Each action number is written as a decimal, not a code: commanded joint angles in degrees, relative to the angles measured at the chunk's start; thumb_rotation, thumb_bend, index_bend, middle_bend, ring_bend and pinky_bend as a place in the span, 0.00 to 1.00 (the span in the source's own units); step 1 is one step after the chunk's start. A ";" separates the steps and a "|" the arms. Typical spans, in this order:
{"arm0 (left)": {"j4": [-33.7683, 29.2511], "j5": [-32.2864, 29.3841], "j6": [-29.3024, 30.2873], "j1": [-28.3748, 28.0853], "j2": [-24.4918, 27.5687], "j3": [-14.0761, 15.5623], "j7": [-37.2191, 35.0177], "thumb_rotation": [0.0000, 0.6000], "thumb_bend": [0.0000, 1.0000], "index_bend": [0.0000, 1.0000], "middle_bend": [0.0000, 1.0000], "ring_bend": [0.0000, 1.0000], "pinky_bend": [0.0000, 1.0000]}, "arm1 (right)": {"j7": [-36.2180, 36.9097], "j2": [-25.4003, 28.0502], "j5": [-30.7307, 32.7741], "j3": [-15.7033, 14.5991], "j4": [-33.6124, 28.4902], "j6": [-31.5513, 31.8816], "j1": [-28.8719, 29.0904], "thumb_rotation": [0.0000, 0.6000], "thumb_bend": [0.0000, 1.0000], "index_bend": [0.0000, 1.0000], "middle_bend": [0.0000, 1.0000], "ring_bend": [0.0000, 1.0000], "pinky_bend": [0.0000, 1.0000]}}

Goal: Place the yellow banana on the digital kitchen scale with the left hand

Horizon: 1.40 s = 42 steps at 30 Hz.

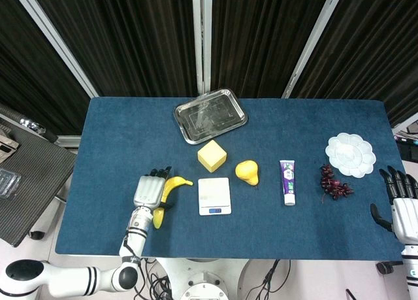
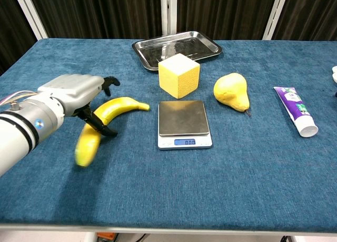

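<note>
The yellow banana (image 2: 120,107) (image 1: 173,183) lies slantwise left of the digital kitchen scale (image 2: 184,118) (image 1: 214,195), its stem end pointing at the scale and its lower end blurred. My left hand (image 2: 73,92) (image 1: 147,192) covers its middle from the left and grips it, the thumb crossing its near side. The scale's steel platform is bare and its display is lit. My right hand (image 1: 400,205) hangs at the table's right edge, near the white palette and the grapes, fingers spread and holding nothing.
A yellow foam cube (image 2: 179,75) stands just behind the scale, with a steel tray (image 2: 176,47) further back. A pear (image 2: 231,92) sits right of the scale, then a purple tube (image 2: 296,117), dark grapes (image 1: 334,184) and a white palette (image 1: 351,154).
</note>
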 commanded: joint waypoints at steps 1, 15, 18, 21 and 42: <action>-0.85 -1.10 0.20 0.07 0.61 -0.21 0.42 0.90 0.11 0.14 0.37 0.35 0.66 | -0.11 -0.01 0.19 -0.02 -0.02 -0.25 0.05 1.00 0.32 0.00 0.00 0.00 0.00; -1.85 -2.22 -0.68 -0.52 1.22 0.49 0.64 1.00 0.33 0.39 0.54 0.54 0.84 | -1.20 0.16 0.82 -0.27 -0.68 -1.14 0.10 1.00 0.32 0.00 0.00 0.00 0.00; -3.63 0.05 -1.57 -0.84 2.20 0.05 -1.68 1.00 0.33 0.40 0.56 0.55 0.84 | -1.31 0.19 0.92 -0.23 -0.73 -1.28 0.16 1.00 0.32 0.00 0.00 0.00 0.00; -5.62 2.46 -4.97 -2.20 4.04 0.27 -3.18 1.00 0.33 0.40 0.56 0.56 0.84 | -1.49 0.11 1.06 -0.20 -0.73 -1.58 0.31 1.00 0.32 0.00 0.00 0.00 0.00; 8.39 14.48 -13.64 -14.95 -6.81 -3.53 -9.64 1.00 0.33 0.42 0.57 0.56 0.80 | 0.48 -0.21 2.35 0.06 1.04 -3.58 0.89 1.00 0.32 0.00 0.00 0.00 0.00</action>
